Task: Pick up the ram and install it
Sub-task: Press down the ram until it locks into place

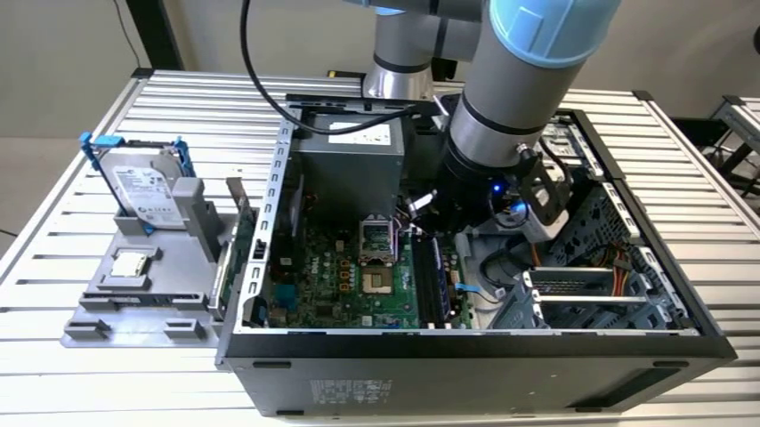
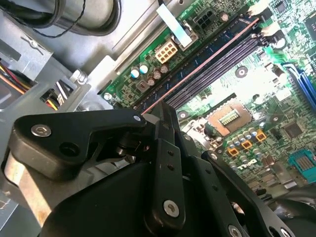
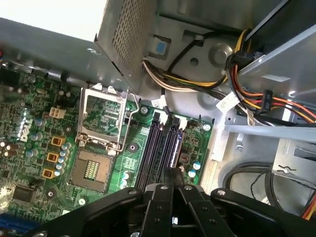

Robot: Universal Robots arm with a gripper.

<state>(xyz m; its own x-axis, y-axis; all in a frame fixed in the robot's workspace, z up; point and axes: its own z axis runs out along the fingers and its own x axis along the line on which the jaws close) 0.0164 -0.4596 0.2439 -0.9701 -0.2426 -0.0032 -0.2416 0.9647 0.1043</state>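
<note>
While your gripper point(image 3: 173, 190) hangs low inside the computer case point(image 1: 475, 342), its fingers pinch the ram point(image 2: 197, 66) edge-on over the black memory slots point(image 3: 158, 145); pickup looks done; whether the stick is fully seated, you cannot tell.

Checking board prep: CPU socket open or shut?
Open. In the first wrist view its load plate stands flipped back and the CPU socket shows bare contacts.

Black gripper point(image 2: 160, 143) seen over green motherboard point(image 2: 237, 123), fingers closed on ram point(image 2: 197, 69) edge, seated along mem. slots point(image 2: 222, 61).
</note>
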